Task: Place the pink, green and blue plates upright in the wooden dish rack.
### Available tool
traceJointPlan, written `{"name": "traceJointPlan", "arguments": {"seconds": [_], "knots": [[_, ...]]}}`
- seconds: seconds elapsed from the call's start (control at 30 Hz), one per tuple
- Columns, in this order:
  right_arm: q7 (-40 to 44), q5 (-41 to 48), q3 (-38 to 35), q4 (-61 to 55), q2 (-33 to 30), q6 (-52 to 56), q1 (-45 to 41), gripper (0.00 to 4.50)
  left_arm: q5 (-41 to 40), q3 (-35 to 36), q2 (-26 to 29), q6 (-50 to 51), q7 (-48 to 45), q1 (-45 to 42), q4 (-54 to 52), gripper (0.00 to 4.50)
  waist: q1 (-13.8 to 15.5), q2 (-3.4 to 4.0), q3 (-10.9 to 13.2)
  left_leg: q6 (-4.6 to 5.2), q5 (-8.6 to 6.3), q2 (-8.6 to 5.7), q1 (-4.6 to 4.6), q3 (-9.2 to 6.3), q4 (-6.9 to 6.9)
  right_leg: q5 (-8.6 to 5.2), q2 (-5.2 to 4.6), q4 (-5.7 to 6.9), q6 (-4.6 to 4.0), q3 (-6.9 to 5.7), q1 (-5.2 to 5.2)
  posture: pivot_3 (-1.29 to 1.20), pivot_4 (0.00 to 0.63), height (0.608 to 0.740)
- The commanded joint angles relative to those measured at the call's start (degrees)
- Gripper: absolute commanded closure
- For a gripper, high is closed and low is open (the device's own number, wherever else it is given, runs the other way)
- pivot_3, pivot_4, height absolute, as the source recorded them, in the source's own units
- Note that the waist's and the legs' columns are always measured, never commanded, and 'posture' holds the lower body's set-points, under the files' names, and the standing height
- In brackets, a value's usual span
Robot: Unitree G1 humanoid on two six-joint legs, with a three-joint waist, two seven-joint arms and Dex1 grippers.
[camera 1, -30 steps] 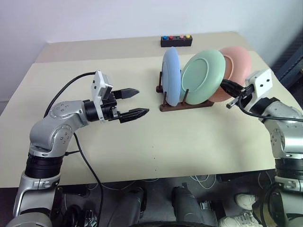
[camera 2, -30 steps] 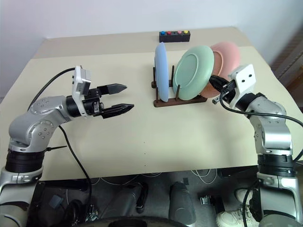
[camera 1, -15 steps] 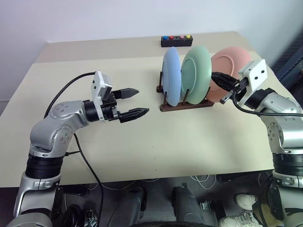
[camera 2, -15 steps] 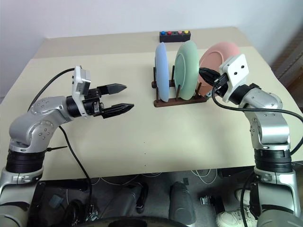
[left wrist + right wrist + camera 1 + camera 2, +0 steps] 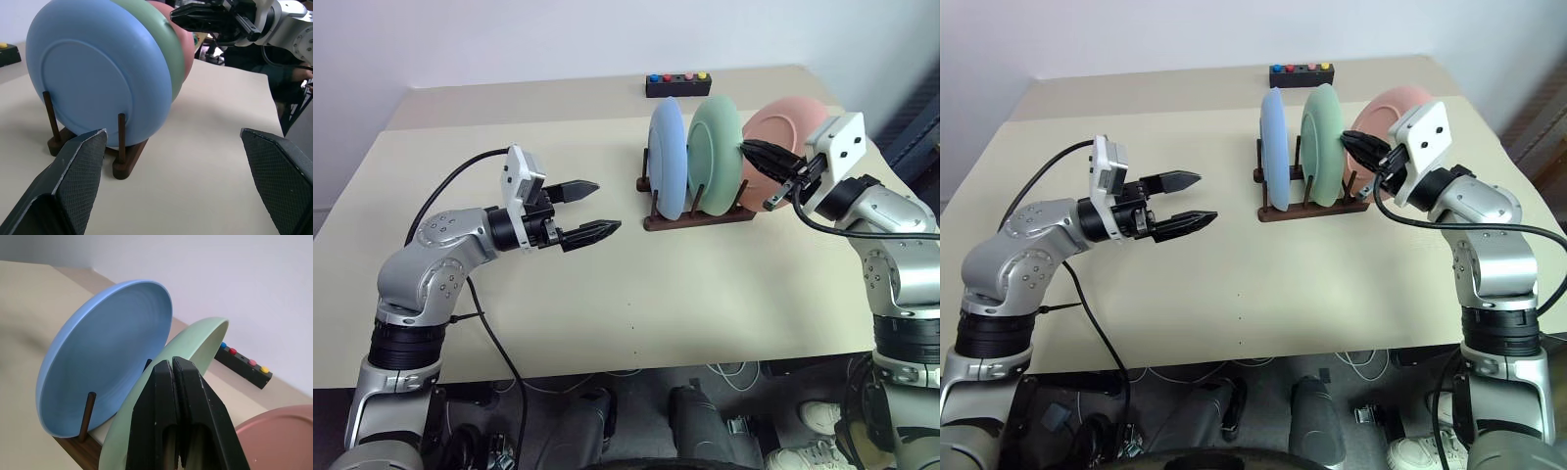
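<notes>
- Worktop [image 5: 636, 294]: you have a beige surface carrying the wooden dish rack and, at the far edge, a small black box with coloured buttons [image 5: 676, 84]. Nothing else lies loose on it.
- Left arm: its end effector [image 5: 589, 210] hangs level above the worktop, well apart from the rack and pointing toward it, jaws spread wide and empty.
- Right arm: its end effector [image 5: 761, 153] is clenched with the two fingers pressed together, holding nothing. The closed tip sits at the upper rim of the green plate, on the side facing the pink one — treat it as a pusher, not a gripper. Whether it actually touches the rim cannot be told.
- Pink plate [image 5: 793, 122]: it stands at the right end of the row, partly behind the right arm. It looks tilted away from the green plate, so check its seating before you call it upright.
- Green plate [image 5: 713, 147]: middle of the row, close to upright between the pegs.
- Blue plate [image 5: 668, 157]: left end of the row, upright and held by the pegs.
- Wooden dish rack [image 5: 700, 219]: all three plates are in it, so the step in hand appears to be final straightening. For the next move, nudge gently — a hard push could tip the green plate against the blue one or slide the rack. Then draw the right arm clear without catching the pink rim.
</notes>
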Motion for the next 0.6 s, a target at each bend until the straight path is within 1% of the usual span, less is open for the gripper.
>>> {"name": "traceJointPlan", "arguments": {"seconds": [0.03,0.27,0.37,0.43,0.57,0.6], "knots": [[-2.0,-1.4,-2.4,0.2,-1.0,-2.0,-2.1,4.46,-0.2,1.4,0.0,-1.3,0.0,-0.6,-0.5,0.00,0.0,0.00,0.0,0.00,0.00,0.00,0.00,0.00,0.00,0.00,0.00,0.00,0.00,0.00,0.00,0.00,0.150,0.740],[-9.5,-1.5,-11.6,10.5,-2.0,-7.7,-9.2,4.46,-0.2,1.5,-0.1,-1.4,0.1,-0.8,-0.2,0.00,0.0,0.00,0.0,0.00,0.00,0.00,0.00,0.00,-0.03,0.00,0.00,-0.01,-0.01,0.00,-0.01,0.00,0.150,0.740],[-15.0,-5.7,-13.9,18.2,-3.6,-12.1,-10.6,4.46,-0.1,1.2,-0.5,-1.5,0.2,-1.1,-0.1,0.00,0.1,0.00,0.0,0.00,0.00,0.00,0.00,0.00,-0.02,0.00,0.00,-0.01,-0.01,0.00,0.00,0.00,0.150,0.740],[-18.9,-8.9,-13.9,22.1,-4.7,-12.6,-10.5,4.46,0.0,1.1,-0.7,-1.4,0.2,-1.2,-0.1,0.00,0.1,-0.01,0.0,0.00,0.00,-0.01,0.00,0.00,-0.02,0.00,0.00,-0.01,-0.01,0.00,0.01,0.00,0.150,0.740],[-20.6,-15.0,-10.2,25.7,-6.7,-13.8,-7.1,4.46,-0.1,1.3,-0.6,-1.3,0.0,-1.3,-0.1,0.00,-0.2,0.00,0.0,-0.02,0.02,-0.01,0.00,0.01,-0.04,0.00,0.01,0.02,-0.01,0.00,-0.02,0.00,0.150,0.740],[-20.2,-14.8,-9.9,26.2,-6.4,-13.0,-6.4,4.46,-0.1,1.3,-0.6,-1.3,0.0,-1.3,-0.1,0.00,-0.3,0.00,0.0,-0.03,0.02,-0.01,0.00,0.01,-0.04,0.00,0.01,0.03,-0.01,0.01,-0.03,0.00,0.150,0.740]]}}
